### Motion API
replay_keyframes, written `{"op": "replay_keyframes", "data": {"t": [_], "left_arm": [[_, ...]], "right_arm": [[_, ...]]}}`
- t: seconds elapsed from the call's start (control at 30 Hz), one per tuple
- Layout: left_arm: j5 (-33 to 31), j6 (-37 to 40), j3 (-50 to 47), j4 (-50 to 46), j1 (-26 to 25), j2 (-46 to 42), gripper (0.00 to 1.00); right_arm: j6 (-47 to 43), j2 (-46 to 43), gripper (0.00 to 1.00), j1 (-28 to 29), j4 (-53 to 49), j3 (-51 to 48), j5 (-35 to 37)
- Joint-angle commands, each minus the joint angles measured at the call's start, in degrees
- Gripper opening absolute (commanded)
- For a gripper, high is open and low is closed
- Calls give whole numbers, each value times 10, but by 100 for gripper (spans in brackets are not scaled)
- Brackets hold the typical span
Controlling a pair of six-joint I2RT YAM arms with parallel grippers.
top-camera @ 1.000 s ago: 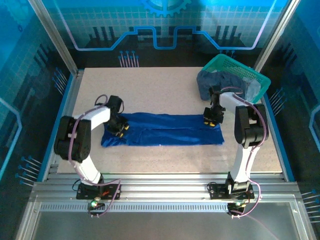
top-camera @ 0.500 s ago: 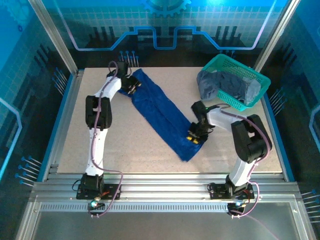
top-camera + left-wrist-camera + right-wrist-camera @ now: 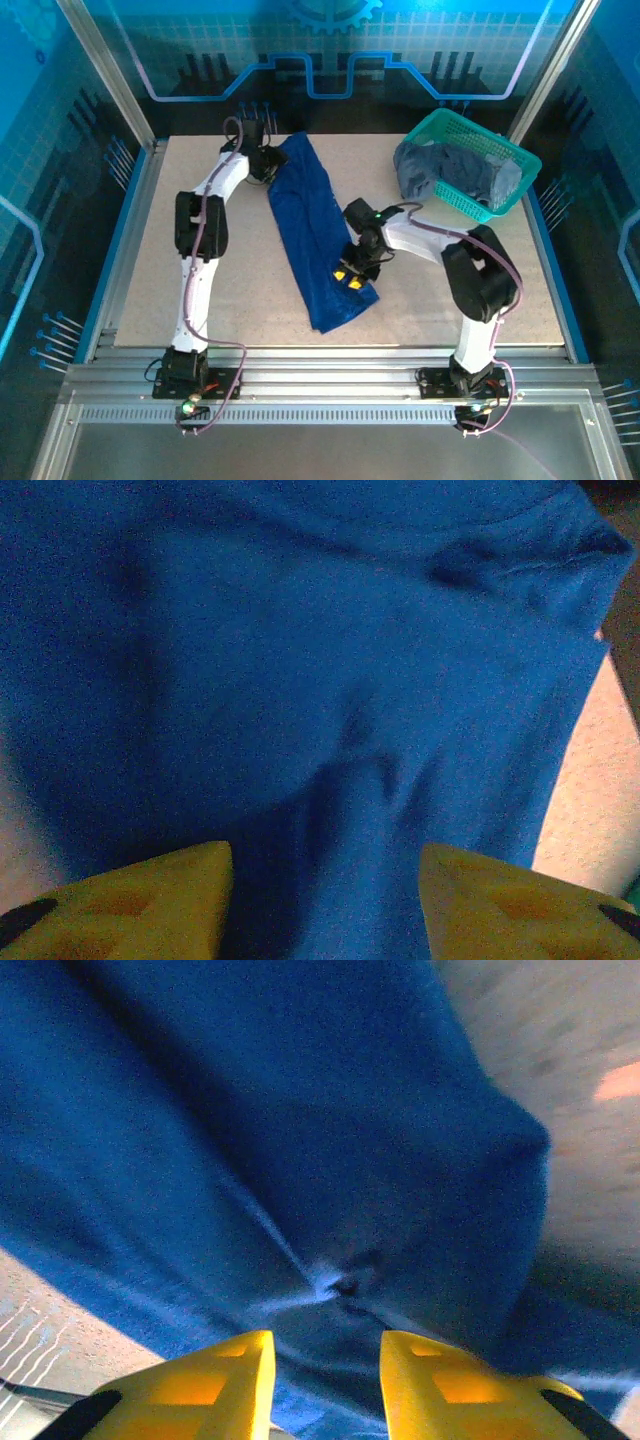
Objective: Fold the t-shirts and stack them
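The royal blue t-shirt [image 3: 315, 235] lay on the table [image 3: 230, 290] as 1 long, narrow strip, running diagonally from the far edge at centre-left down toward the near middle. The left gripper [image 3: 270, 162] sat at the strip's far end, its arm stretched out along the table's left side. In the left wrist view its 2 yellow fingers [image 3: 150, 895] stood well apart above the cloth, with a soft ridge of blue fabric rising in the gap and nothing pinched.

The right gripper [image 3: 349, 277] rested on the strip's right edge near its lower end. Its yellow fingers [image 3: 210, 1380] were also parted, and a small pucker of cloth lay just beyond the tips.

At the far right corner, the teal basket [image 3: 520, 160] held the grey-blue t-shirts [image 3: 440, 170] in a crumpled heap, partly spilling over its left rim.
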Motion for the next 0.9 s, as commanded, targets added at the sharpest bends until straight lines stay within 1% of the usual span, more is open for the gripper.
{"op": "replay_keyframes", "data": {"t": [0.0, 0.07, 0.13, 0.17, 0.2, 0.27, 0.33, 0.43, 0.53, 0.63, 0.73, 0.87], "left_arm": [[-102, 26, -116, -24, -5, -188, 53], [-98, 14, -222, 2, -10, -260, 51], [-66, -13, -322, 42, -25, -314, 48], [-45, -28, -365, 63, -36, -334, 46], [-27, -46, -403, 82, -49, -348, 44], [-4, -89, -459, 122, -78, -360, 42], [0, -126, -490, 154, -106, -356, 41], [3, -163, -493, 186, -133, -318, 41], [0, -176, -450, 182, -138, -267, 42], [-41, -163, -386, 153, -135, -232, 44], [-73, -163, -341, 167, -127, -201, 45], [-113, -144, -287, 196, -126, -167, 44]], "right_arm": [[-88, -71, 37, -53, -64, 17, 48], [-158, -91, 37, -83, -61, 13, 65], [-228, -101, 36, -112, -47, 2, 69], [-262, -101, 35, -125, -27, -8, 54], [-290, -96, 34, -136, -9, -15, 30], [-327, -76, 33, -140, -4, -12, 23], [-342, -51, 33, -134, 15, -14, 2], [-344, -9, 33, -114, 29, -9, -12], [-340, 24, 32, -86, 38, -1, -4], [-329, 44, 32, -63, 50, 6, 10], [-318, 57, 31, -43, 42, 17, 43], [-288, 75, 30, -28, 40, 8, 47]]}}
